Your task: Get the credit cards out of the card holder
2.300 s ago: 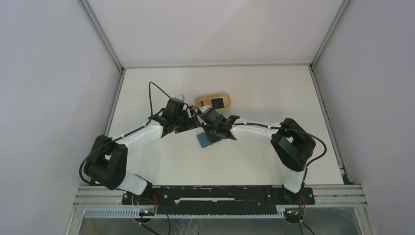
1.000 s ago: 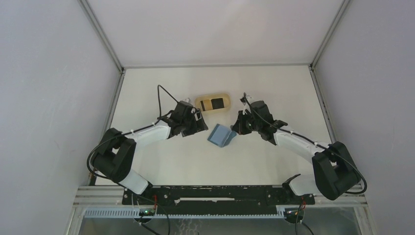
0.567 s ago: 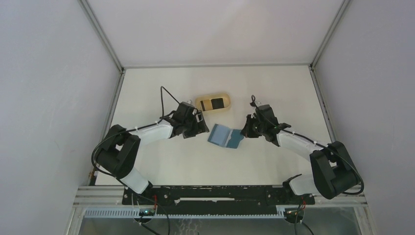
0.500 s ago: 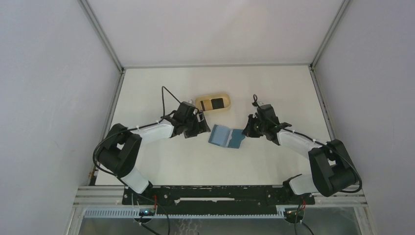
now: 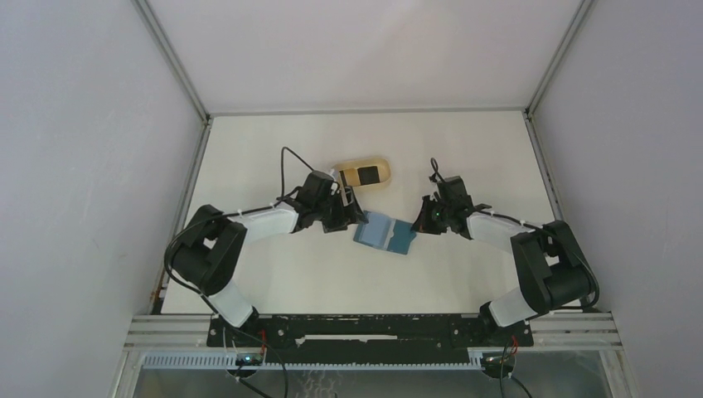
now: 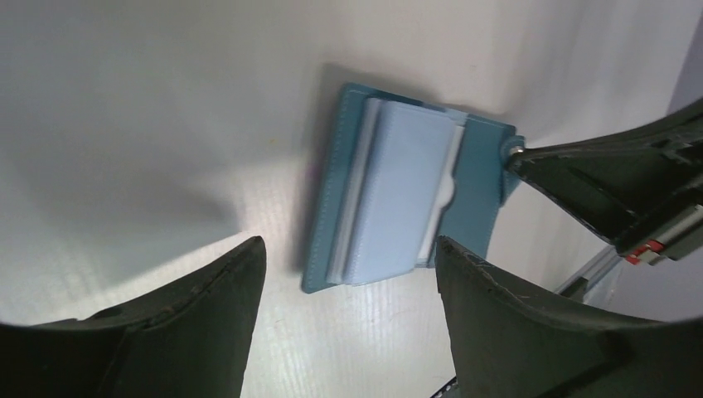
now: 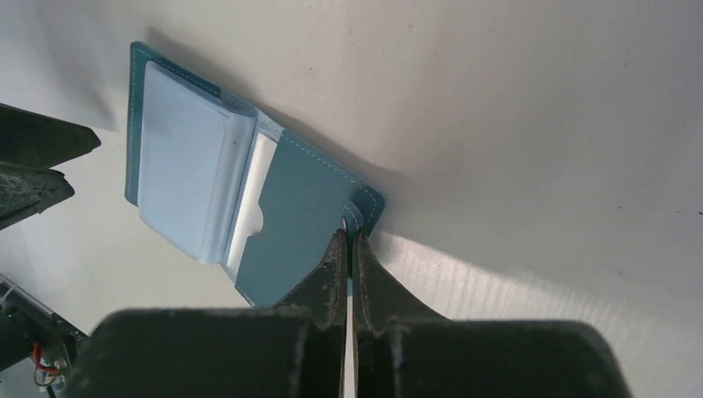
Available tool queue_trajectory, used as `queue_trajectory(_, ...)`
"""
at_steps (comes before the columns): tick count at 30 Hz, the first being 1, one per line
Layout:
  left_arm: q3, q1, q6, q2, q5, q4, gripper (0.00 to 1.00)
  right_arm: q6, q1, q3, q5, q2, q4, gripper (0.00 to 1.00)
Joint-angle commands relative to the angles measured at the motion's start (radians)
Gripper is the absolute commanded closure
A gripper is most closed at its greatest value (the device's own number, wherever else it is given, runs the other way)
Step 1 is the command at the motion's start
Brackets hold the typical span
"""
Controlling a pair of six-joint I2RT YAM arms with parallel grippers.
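Observation:
The teal-blue card holder (image 5: 384, 233) lies opened flat on the table, with a pale blue inner pocket (image 7: 182, 162) on its left half. A white card edge (image 7: 253, 195) shows in the slot of the right half (image 6: 448, 187). My right gripper (image 5: 421, 222) is shut on the holder's small closure tab (image 7: 358, 214) at its right edge. My left gripper (image 5: 350, 217) stands open just left of the holder (image 6: 398, 199), low over the table, with nothing between its fingers (image 6: 207, 315). A black card (image 5: 367, 175) lies in the tan tray.
The tan rounded tray (image 5: 383, 166) sits on the table just behind the left gripper and the holder. Metal frame rails border the table on the left, right and back. Both arms reach in toward the table's middle.
The right gripper drew the holder's flap rightward, so the holder went from half-folded to lying flat. The left gripper moved right, closer to the holder's left edge.

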Motion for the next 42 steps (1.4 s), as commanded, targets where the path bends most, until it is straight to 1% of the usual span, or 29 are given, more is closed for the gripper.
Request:
queue_trajectory(1,0.048,-0.007,-0.007,0.017,0.101,0.114,0.21,0.013,-0.01,0.044,-0.036,0.011,0.054,1.0)
queue_trajectory(6,0.005,-0.007,-0.078,0.041,0.205,0.262,0.22,0.008,-0.013,0.055,-0.062,0.027,0.059,1.0)
queue_trajectory(13,-0.005,-0.007,-0.081,0.035,0.225,0.288,0.23,0.006,-0.015,0.054,-0.093,0.031,0.079,1.0)
queue_trajectory(19,-0.036,-0.006,-0.168,0.069,0.285,0.418,0.32,0.008,-0.014,0.055,-0.107,0.035,0.09,1.0)
queue_trajectory(23,-0.041,-0.006,-0.179,0.072,0.287,0.441,0.35,0.006,-0.015,0.055,-0.11,0.034,0.088,1.0)
queue_trajectory(25,-0.039,-0.003,-0.174,0.068,0.286,0.436,0.35,0.002,-0.015,0.055,-0.111,0.034,0.088,1.0)
queue_trajectory(30,-0.05,0.029,-0.112,0.022,0.232,0.333,0.35,-0.009,-0.016,0.054,-0.109,0.029,0.073,1.0)
queue_trajectory(35,-0.047,0.099,0.035,-0.037,0.113,0.123,0.33,-0.016,-0.014,0.054,-0.109,0.034,0.07,1.0)
queue_trajectory(39,-0.076,0.116,0.051,-0.009,0.112,0.115,0.33,-0.014,-0.015,0.053,-0.112,0.041,0.073,1.0)
queue_trajectory(42,-0.112,0.116,0.037,0.009,0.115,0.152,0.33,-0.014,-0.016,0.053,-0.096,0.047,0.068,1.0)
